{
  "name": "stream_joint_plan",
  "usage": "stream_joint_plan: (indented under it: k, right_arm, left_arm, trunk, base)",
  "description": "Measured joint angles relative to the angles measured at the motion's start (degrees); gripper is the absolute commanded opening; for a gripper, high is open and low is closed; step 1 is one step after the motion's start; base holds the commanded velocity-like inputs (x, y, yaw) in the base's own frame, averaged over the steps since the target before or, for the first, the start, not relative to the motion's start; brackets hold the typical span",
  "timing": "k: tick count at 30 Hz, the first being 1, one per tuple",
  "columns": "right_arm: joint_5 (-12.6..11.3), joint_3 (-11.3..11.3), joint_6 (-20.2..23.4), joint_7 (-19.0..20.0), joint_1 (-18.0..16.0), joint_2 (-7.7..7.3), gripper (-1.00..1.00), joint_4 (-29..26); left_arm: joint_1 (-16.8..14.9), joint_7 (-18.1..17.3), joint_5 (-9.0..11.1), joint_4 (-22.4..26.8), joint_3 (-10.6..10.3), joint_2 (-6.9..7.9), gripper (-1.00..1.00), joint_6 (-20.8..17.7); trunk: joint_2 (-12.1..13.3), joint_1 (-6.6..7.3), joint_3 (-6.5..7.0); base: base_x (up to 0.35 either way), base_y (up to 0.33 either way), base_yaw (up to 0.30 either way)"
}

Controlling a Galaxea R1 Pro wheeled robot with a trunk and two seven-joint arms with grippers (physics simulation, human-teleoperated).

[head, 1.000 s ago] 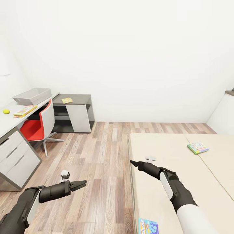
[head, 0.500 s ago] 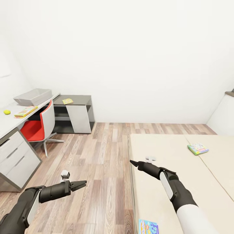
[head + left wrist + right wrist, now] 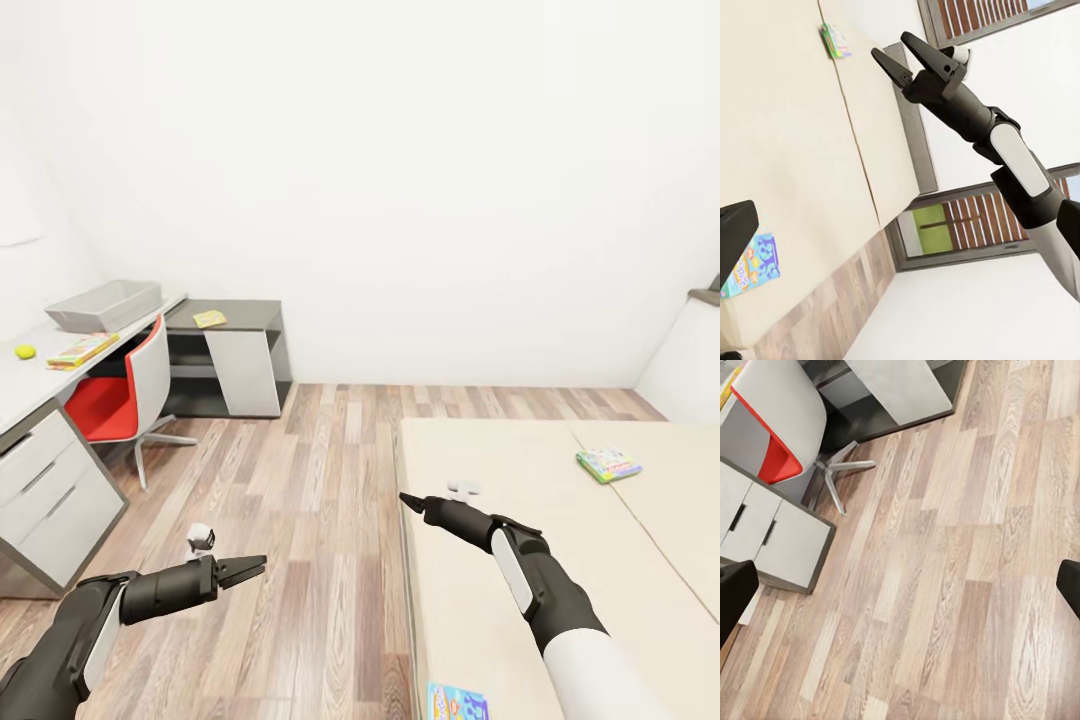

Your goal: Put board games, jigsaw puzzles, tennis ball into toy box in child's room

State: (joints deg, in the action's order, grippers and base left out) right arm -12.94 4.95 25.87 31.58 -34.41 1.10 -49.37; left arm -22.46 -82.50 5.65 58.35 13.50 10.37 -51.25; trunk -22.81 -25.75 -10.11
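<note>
On the long table (image 3: 20, 385) at the left stand the grey toy box (image 3: 105, 304), the tennis ball (image 3: 25, 351) and a flat pile of colourful toys (image 3: 82, 349); I cannot tell board game from jigsaw puzzles there. The beige bed (image 3: 520, 470) carries a green-edged board game (image 3: 608, 465) (image 3: 835, 40) far right and a light blue board game (image 3: 456, 702) (image 3: 751, 264) at its near edge. My left gripper (image 3: 245, 567) hangs open over the floor. My right gripper (image 3: 407, 500) (image 3: 890, 43) is open over the bed's left edge, holding nothing.
A red and white chair (image 3: 125, 385) (image 3: 772, 420) stands beyond the table's drawers (image 3: 765, 532). A lower dark desk (image 3: 225, 355) behind it bears a thin yellowish flat piece (image 3: 209, 319). Wood-plank floor (image 3: 300, 500) runs between table and bed.
The whole picture has shifted slightly downward, so the camera moved. Both arms keep the same pose and nothing was taken or let go.
</note>
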Motion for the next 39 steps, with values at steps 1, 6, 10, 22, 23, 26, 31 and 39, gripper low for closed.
stream_joint_plan:
  k: [1,6,10,22,23,26,31,39]
  right_arm:
    - [0.01,0.00,0.00,0.00,0.00,-0.01,1.00,0.00]
    - [0.01,0.00,0.01,0.01,0.00,-0.01,1.00,0.00]
    - [0.01,0.00,0.01,0.00,0.00,-0.01,1.00,0.00]
    - [-0.05,0.00,-0.07,0.00,0.00,0.02,1.00,0.00]
    - [-0.05,0.00,-0.07,0.00,0.00,0.02,1.00,0.00]
    - [-0.06,0.00,-0.05,0.01,0.00,0.03,1.00,0.00]
    - [-0.06,-0.01,-0.03,0.00,0.00,0.06,1.00,0.00]
    - [-0.05,-0.02,-0.01,0.00,0.00,0.07,1.00,0.00]
  left_arm:
    - [0.00,-0.02,0.00,0.00,-0.02,-0.01,1.00,0.00]
    - [0.00,0.02,-0.02,0.00,-0.02,-0.01,1.00,0.00]
    - [0.00,0.02,-0.02,0.00,-0.02,-0.02,1.00,0.00]
    - [0.00,-0.01,-0.01,0.00,-0.04,-0.02,1.00,0.07]
    - [0.00,0.00,-0.02,0.00,-0.04,-0.02,1.00,0.07]
    - [0.00,0.01,-0.01,0.00,-0.04,-0.02,1.00,0.08]
    - [0.00,0.00,-0.02,0.00,-0.05,-0.02,1.00,0.06]
    - [0.00,0.01,-0.02,0.00,-0.04,-0.02,1.00,0.06]
  trunk:
    - [0.00,0.00,0.09]
    - [0.00,0.00,0.56]
    - [0.00,0.00,0.94]
    - [0.01,0.00,1.80]
    - [0.01,0.00,1.82]
    - [0.01,0.00,1.85]
    - [0.01,0.00,1.91]
    - [0.01,0.00,2.28]
  base:
    - [0.000,0.000,0.000]
    - [0.000,0.000,0.000]
    - [0.000,0.000,0.000]
    - [0.000,0.000,0.000]
    - [0.000,0.000,0.000]
    - [0.000,0.000,0.000]
    - [0.000,0.000,0.000]
    - [0.000,0.000,0.000]
